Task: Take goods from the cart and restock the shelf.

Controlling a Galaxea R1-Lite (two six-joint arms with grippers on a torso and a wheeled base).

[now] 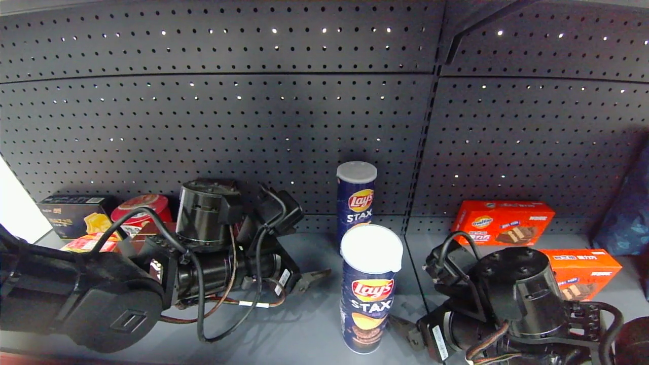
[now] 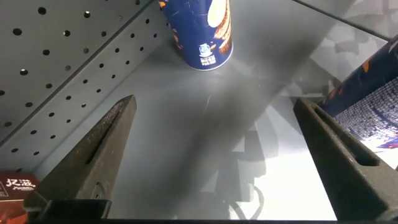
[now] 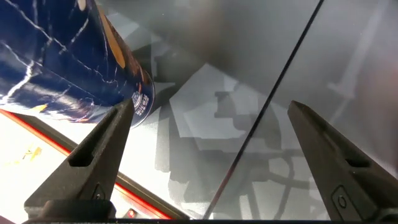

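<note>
Shop aisle, retail shelving. Dark grey perforated metal back panel (image 1: pixel 228 126) rises behind flat grey metal shelf (image 1: pixel 304 329). Packaged snacks stocked with labels facing out: tall blue cylindrical crisp tubes with white lids (image 1: pixel 369 299), flat orange cardboard snack boxes (image 1: pixel 502 223), round red tin (image 1: pixel 142 208), black cardboard box (image 1: pixel 73 215).

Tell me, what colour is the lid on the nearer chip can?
White; the lid shows best in the head view.

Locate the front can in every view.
Head view: the front can stands at centre, before the back can.
Left wrist view: the front can is cut off at the picture's edge, beside one finger of the left gripper.
Right wrist view: the front can is beside one finger of the right gripper.
Shared landmark: the shelf seam.
</note>
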